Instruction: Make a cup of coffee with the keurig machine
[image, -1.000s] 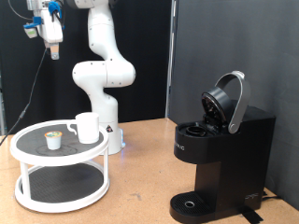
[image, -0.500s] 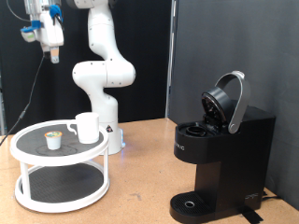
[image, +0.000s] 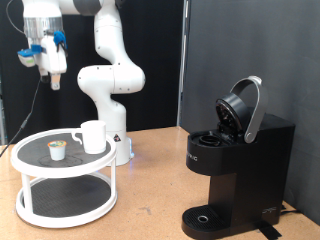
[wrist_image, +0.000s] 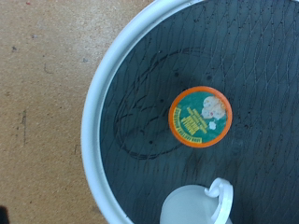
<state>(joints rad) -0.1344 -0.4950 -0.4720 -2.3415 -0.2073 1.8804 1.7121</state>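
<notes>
The gripper (image: 52, 80) hangs high above the pod (image: 58, 150); its fingers are spread wide open. Descending off-centre risks nudging the cup (image: 93, 136) beside it.

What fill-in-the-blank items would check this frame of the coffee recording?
1. The keurig machine has its lid ____.
2. The cup stands on the white stand's ____ tier.
3. The pod beside the cup has an ____ rim.
4. The claw hangs ____ the stand.

Missing: open; top; orange; above
</notes>
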